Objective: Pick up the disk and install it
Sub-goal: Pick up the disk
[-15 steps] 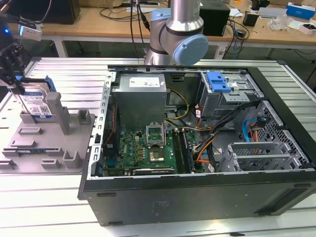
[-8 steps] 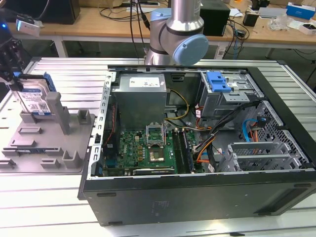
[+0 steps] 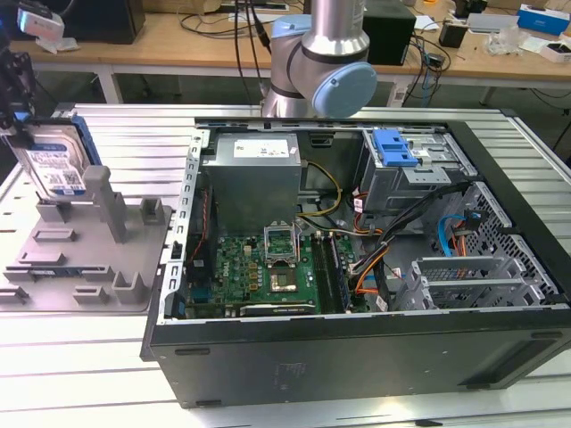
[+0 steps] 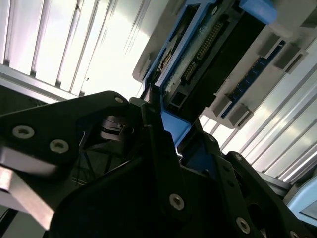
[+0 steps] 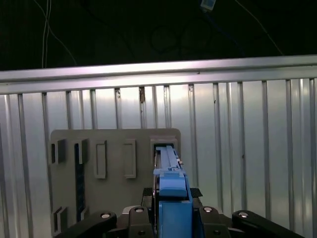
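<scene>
The disk (image 3: 55,162), a silver drive with a white-and-blue label in a blue carrier frame, stands on edge over the far end of the grey fixture (image 3: 85,259), at the exterior view's left. My gripper (image 3: 20,125) comes down on it from above and has it between its fingers. In the first wrist view the disk's blue frame edge (image 5: 171,186) runs between my black fingers (image 5: 143,214), its far end at a slot of the fixture (image 5: 114,144). In the second wrist view the disk's connector side (image 4: 208,44) shows past my fingers (image 4: 158,134). Whether the disk still rests in the slot I cannot tell.
The open computer case (image 3: 357,352) lies to the exterior view's right of the fixture. Inside are a grey power supply (image 3: 254,174), a motherboard (image 3: 268,267), loose cables, and a metal drive cage with a blue latch (image 3: 393,147). My arm's base (image 3: 321,62) stands behind the case.
</scene>
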